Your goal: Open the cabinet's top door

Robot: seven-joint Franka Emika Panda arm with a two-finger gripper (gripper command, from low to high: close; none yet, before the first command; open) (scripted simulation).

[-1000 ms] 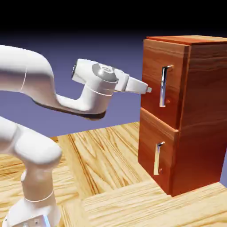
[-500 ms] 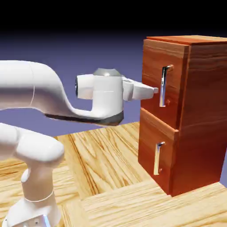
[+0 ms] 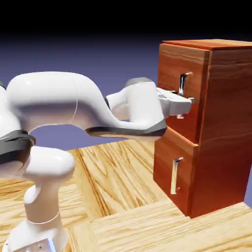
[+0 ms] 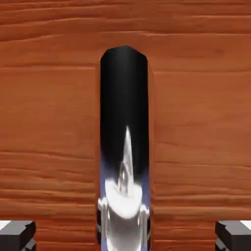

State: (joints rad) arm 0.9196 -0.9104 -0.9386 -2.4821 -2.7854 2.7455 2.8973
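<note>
- Jaws (image 4: 125,238) spread wide, grasping nothing: in the hand view one fingertip (image 4: 17,234) sits on either side of the handle (image 4: 124,147), clear of it, so closing would pinch the bar.
- Arm (image 3: 74,106) reaches level toward the cabinet (image 3: 224,128), probably so the hand meets the handle square-on.
- Top door (image 3: 170,93) is the upper front panel of the cabinet, apparently flush and unopened; the cabinet stands on the desk (image 3: 118,172).
- Handle's long axis runs vertically, up the top door; the bar stands proud of the wood, facing the hand.
</note>
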